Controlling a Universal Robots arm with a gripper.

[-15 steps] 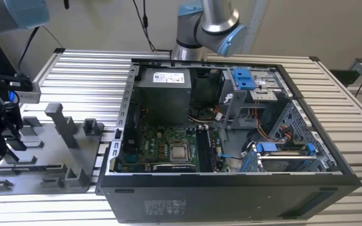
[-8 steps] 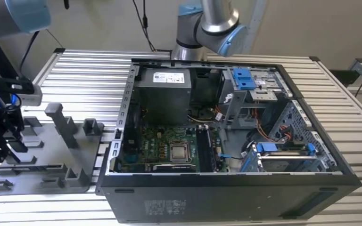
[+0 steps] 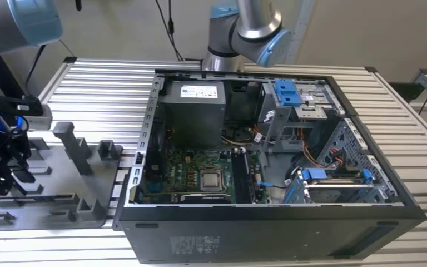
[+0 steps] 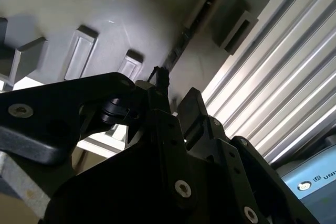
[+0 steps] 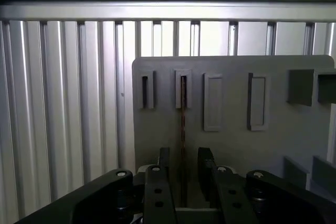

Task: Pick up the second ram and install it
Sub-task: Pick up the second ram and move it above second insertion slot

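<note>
I see my gripper (image 5: 182, 157) hanging unclenched, fingers (image 5: 164, 160) on either side of the ram (image 5: 182, 109), apart from it. The ram stands on edge in a slot of the grey tray (image 5: 231, 145), with the slatted table (image 5: 63, 103) beyond.

No wording is clear enough to read. Tiny print covers a white label (image 3: 200, 90) on the grey power supply (image 3: 191, 119). Faint pale print (image 3: 195, 243) marks the computer case's (image 3: 288, 236) dark outer wall. In the second wrist view, a logo with cut-off lettering (image 4: 304, 185) sits on a blue arm cap (image 4: 315, 169).

Silver arm (image 3: 257, 11), blue joint caps (image 3: 279, 45), black gripper (image 5: 182, 157)
</note>
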